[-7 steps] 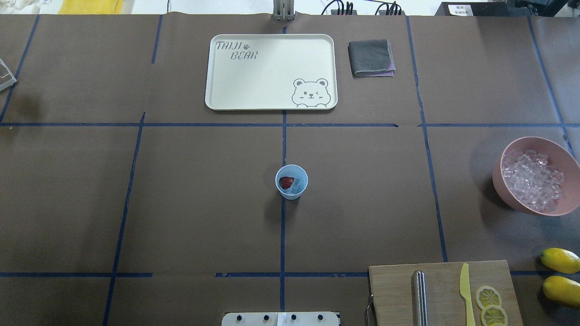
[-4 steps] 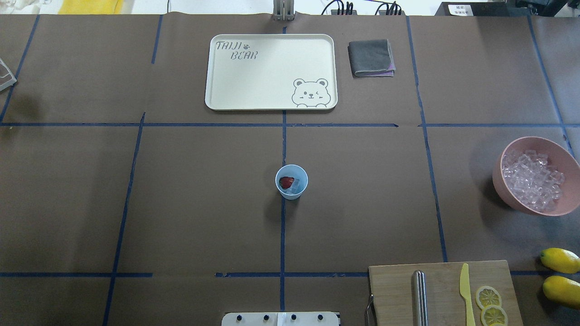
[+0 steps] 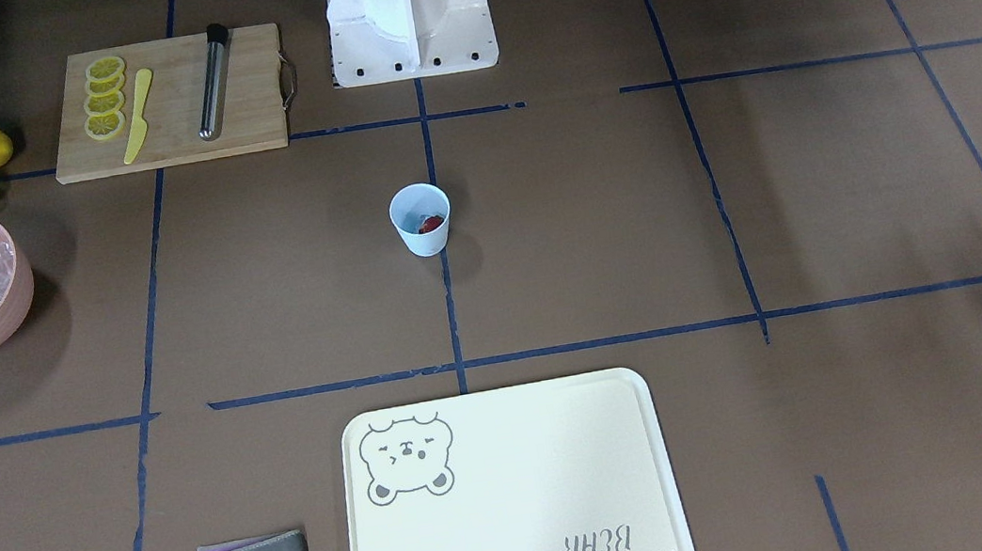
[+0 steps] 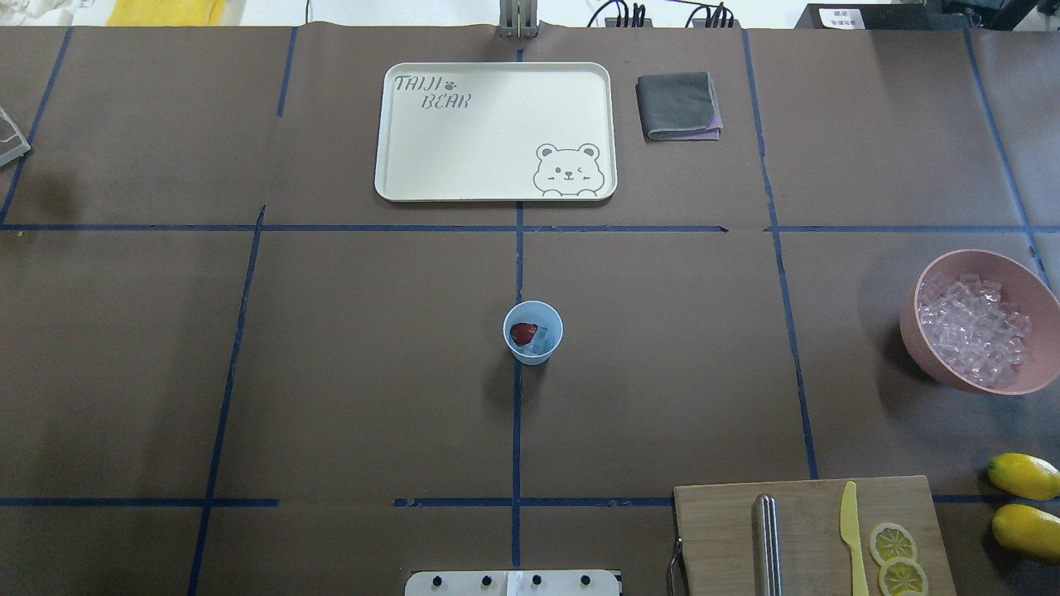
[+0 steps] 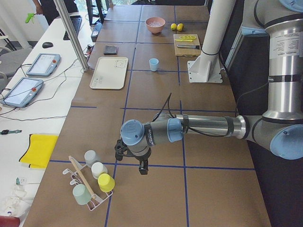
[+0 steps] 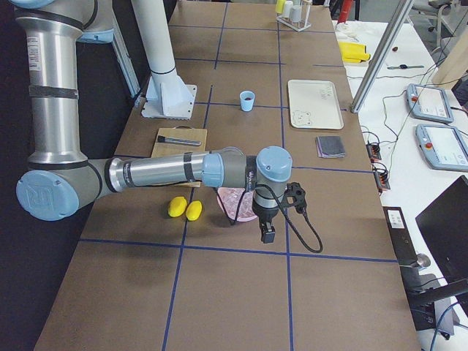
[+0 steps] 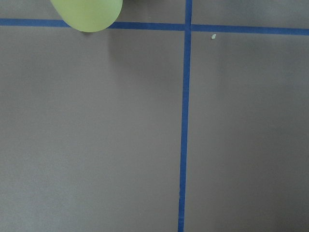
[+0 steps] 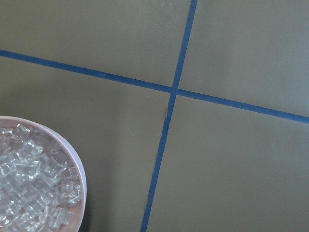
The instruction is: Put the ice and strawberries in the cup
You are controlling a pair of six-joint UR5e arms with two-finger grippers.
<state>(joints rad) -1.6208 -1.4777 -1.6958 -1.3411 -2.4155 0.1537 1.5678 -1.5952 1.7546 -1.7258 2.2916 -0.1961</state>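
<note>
**Q:** Where the tape lines crossed at mid-table, what was held by the pale blue cup point(image 4: 534, 358)?

**A:** A strawberry point(image 4: 522, 334) and an ice cube point(image 4: 541, 338) were seen inside it.

**Q:** How were the grippers set?

**A:** The left gripper point(image 5: 142, 169) was parked well apart. The right gripper point(image 6: 268, 235) was hung just beside the pink bowl point(image 4: 1031, 285) of ice point(image 4: 973, 329). Neither opening could be told.

**Q:** What was at risk?

**A:** The bowl could be clipped and ice scattered.

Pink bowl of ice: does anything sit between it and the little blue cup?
Nothing visible does. Only bare table lies between the pink bowl and the cup; the cutting board sits aside, nearer the robot.
</note>
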